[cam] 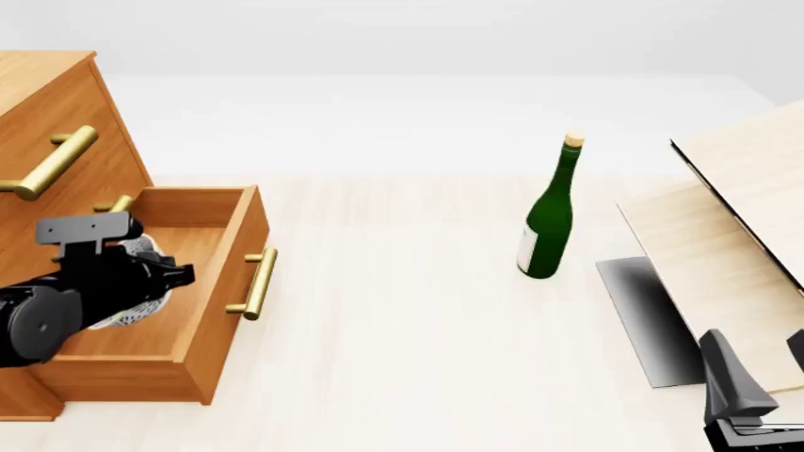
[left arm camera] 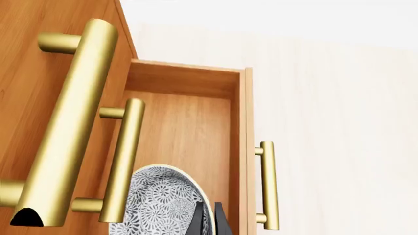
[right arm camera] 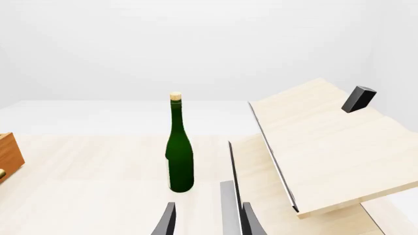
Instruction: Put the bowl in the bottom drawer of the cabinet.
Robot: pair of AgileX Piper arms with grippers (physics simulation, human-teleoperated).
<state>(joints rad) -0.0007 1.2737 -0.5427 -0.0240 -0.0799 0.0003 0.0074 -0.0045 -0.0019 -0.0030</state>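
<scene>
Left tool: pinches bowl rim over open drawer.
Risk: early release, apparently still high, tips bowl onto drawer wall.
Right tool: open, idle.

Sim render w/ blank white backdrop — pale table, wooden cabinet, green bottle.

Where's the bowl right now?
At the front view's left, the bowl is held by the left gripper over the open bottom drawer, below the cabinet's upper handles.

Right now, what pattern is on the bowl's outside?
Grey-and-white floral speckle on the bowl, clearest in the left wrist view.
</scene>
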